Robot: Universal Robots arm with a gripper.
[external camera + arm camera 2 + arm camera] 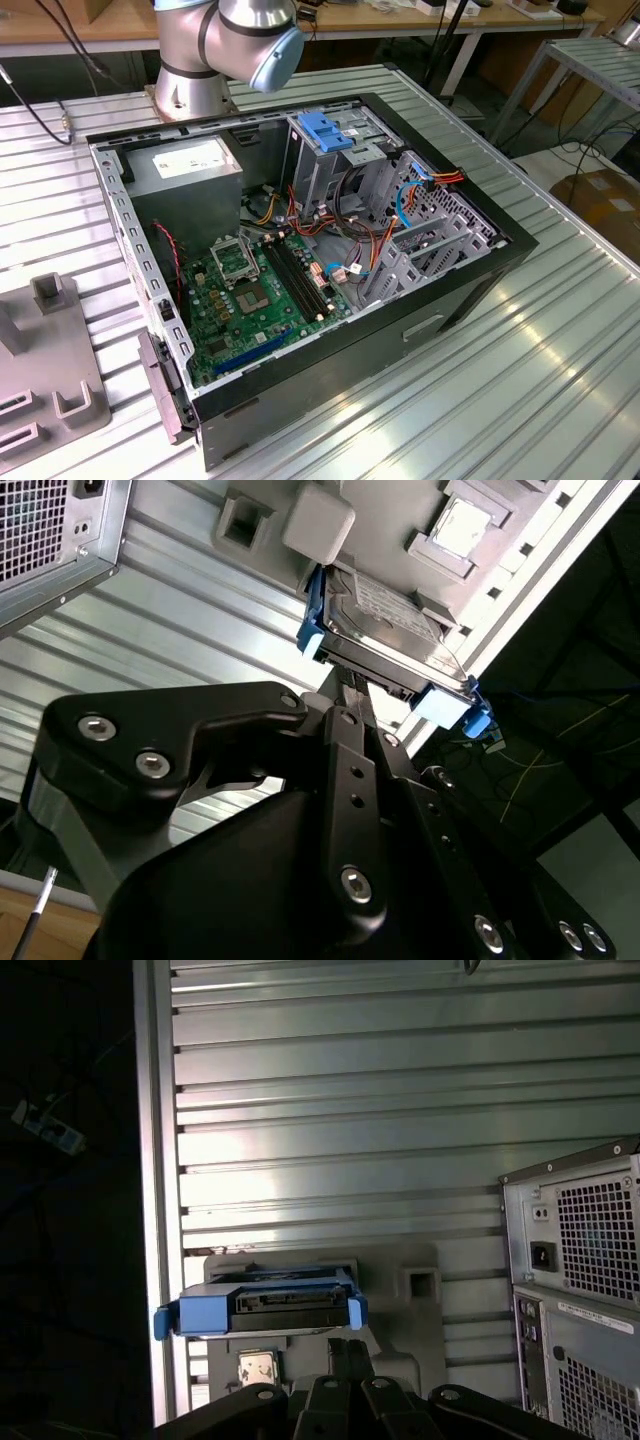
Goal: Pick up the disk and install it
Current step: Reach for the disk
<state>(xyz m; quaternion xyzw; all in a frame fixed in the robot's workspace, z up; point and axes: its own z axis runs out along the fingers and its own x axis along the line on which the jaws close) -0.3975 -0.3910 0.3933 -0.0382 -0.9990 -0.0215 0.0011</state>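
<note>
1. In both wrist views the disk (pixel 385 615) (pixel 285 1308) stands upright, its label face to the side. Its blue carrier frame (pixel 312 620) (pixel 200 1315) runs along the edges. It is over the grey fixture (pixel 320 520) (pixel 410 1260), close to the edge of the ribbed aluminium table (pixel 150 630) (pixel 350 1090). It appears to rest on the fixture, though the contact itself is hidden.
2. The gripper (pixel 352 692) (pixel 347 1343) has its tip right at the disk's near, connector-side edge. I cannot tell whether the jaws are clenched on the disk or not.
3. A square silver-topped chip (pixel 460 525) (pixel 258 1368) sits in a pocket of the fixture, just beside the disk.
4. The rear of the computer case (pixel 50 530) (pixel 580 1260), with its vent grilles, stands on the same table, near the fixture but apart from it.
5. In the exterior view the computer case (pixel 470 290) lies open in the middle of the table (pixel 500 400). The robot arm (pixel 230 45) rises at the case's 11 o'clock. The grey fixture (pixel 50 370) lies at its 8 o'clock, partly cut off by the picture's edge.
6. Inside the case:
   - The power supply (pixel 190 165), with 1 white sticker, fills the 11 o'clock corner.
   - The metal drive cage (pixel 330 170), topped by a blue clip (pixel 325 130), stands at 12 o'clock.
   - The green motherboard (pixel 260 290) spreads toward 7 o'clock.
   - A bundle of orange and red cables (pixel 430 185) lies at 2 o'clock.
</note>
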